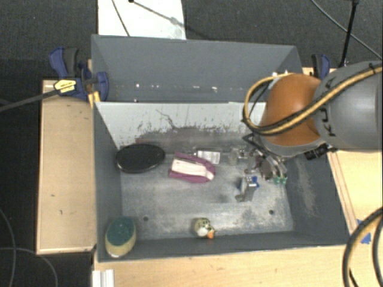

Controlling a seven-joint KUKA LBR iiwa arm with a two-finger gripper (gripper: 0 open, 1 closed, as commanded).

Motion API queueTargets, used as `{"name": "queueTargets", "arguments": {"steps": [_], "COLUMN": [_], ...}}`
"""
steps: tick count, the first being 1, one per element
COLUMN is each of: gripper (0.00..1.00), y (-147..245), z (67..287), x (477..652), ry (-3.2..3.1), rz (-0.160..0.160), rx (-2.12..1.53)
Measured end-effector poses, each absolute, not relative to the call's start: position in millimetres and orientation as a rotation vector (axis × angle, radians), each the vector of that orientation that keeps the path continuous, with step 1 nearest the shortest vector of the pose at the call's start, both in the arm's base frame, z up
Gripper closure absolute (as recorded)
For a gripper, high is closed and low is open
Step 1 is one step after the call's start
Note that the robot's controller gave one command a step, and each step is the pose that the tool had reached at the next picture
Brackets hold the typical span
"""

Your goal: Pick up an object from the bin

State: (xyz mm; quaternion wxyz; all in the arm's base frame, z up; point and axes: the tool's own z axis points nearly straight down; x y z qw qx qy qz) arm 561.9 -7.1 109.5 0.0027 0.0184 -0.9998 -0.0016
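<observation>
My gripper (244, 190) hangs low over the right half of the bin floor, under the orange wrist cover. A pink and white packet (191, 168) lies to its left near the bin's middle, with a small silver and white piece (209, 156) just behind it. Nothing shows between the fingers.
A black oval disc (140, 158) lies at the back left. A round green and yellow sponge (121, 236) sits in the front left corner. A small yellow, white and orange toy (204, 228) rests by the front wall. The arm covers the bin's right side.
</observation>
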Motion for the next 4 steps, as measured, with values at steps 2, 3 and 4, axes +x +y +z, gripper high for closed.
{"name": "queueTargets", "arguments": {"steps": [2,3,4], "gripper": [0.0,0.0,0.0], "y": [8.7,49.6,47.5], "z": [69.8,154.1,103.3], "x": [545.3,558.7,594.4], "ry": [-3.14,-3.14,-3.139], "rz": [-0.008,-0.005,-0.001], "rx": [-0.025,-0.273,-0.215]}}
